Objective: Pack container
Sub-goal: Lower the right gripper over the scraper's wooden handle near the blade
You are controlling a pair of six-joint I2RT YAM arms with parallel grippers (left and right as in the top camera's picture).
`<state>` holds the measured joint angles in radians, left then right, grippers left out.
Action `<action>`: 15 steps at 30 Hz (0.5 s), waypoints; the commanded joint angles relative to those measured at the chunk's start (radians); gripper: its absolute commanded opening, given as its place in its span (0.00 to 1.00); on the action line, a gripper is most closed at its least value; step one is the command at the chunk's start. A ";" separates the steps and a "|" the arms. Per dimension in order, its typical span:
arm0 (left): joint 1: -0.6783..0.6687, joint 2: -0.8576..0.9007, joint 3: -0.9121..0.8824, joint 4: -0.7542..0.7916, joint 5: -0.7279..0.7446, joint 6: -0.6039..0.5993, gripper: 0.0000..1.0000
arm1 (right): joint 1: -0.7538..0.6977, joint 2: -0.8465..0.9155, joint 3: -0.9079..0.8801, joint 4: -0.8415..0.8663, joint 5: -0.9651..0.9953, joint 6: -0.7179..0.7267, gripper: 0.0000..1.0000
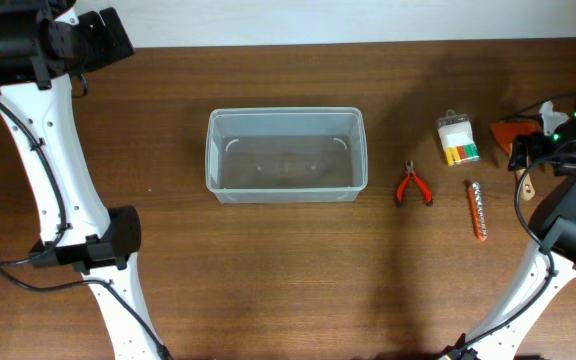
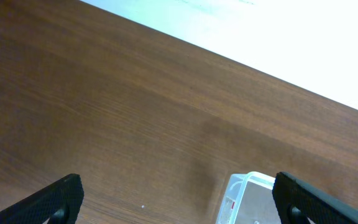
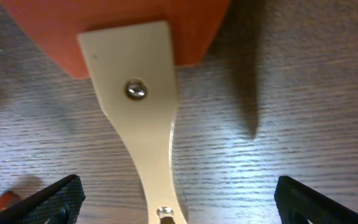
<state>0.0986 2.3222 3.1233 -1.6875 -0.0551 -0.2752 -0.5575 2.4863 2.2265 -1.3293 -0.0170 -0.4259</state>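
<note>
The container (image 1: 286,112) is a clear rectangular tub standing empty at the middle of the wooden table; one corner of it (image 2: 244,193) shows in the left wrist view. My left gripper (image 1: 103,35) hangs open at the far left back, away from the tub, with only bare table between its fingers (image 2: 55,199). My right gripper (image 1: 533,145) is open at the far right, above a scraper with an orange blade (image 3: 135,25) and a tan handle (image 3: 145,124). The handle lies between the wide-apart fingers (image 3: 48,199) without touching them.
Right of the tub lie red-handled pliers (image 1: 413,187), an orange-handled slim tool (image 1: 477,210) and a small pack of coloured pieces (image 1: 458,140). The scraper (image 1: 513,135) sits near the table's right edge. A pale wall edge runs along the back.
</note>
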 commanded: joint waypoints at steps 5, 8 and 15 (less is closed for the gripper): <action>0.002 -0.030 0.000 0.000 0.007 0.016 0.99 | 0.032 0.024 -0.010 0.010 -0.024 -0.035 0.99; 0.003 -0.030 0.000 0.000 0.008 0.016 0.99 | 0.037 0.024 -0.011 0.018 -0.012 -0.042 0.99; 0.003 -0.030 0.000 0.000 0.007 0.016 0.99 | 0.037 0.024 -0.011 0.028 0.022 -0.043 0.99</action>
<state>0.0986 2.3222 3.1233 -1.6875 -0.0551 -0.2752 -0.5262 2.4866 2.2257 -1.3037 -0.0158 -0.4530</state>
